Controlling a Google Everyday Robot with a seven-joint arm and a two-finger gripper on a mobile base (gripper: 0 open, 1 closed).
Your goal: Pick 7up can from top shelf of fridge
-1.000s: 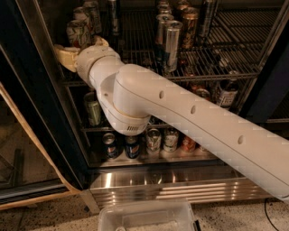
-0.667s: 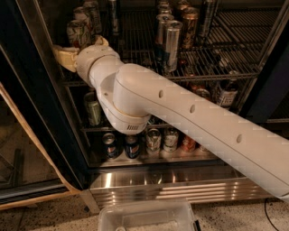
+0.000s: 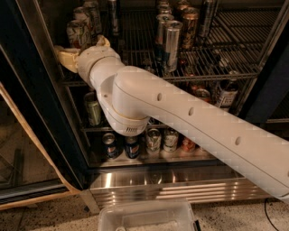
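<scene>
At the left end of the top shelf (image 3: 212,76) of the fridge (image 3: 180,187) the 7up can (image 3: 76,32) stands upright. The gripper (image 3: 83,48) is at the front edge of this same end, close against the lower part of the can, and I cannot tell whether it is clamped on the can or not. To grasp well, I think it should take the can squarely around the body, not push it into another pale can (image 3: 92,11) further back on the shelf, and then draw it straight out over the shelf's front rail, clear of the slim tall cans (image 3: 171,43) at the shelf's middle.
</scene>
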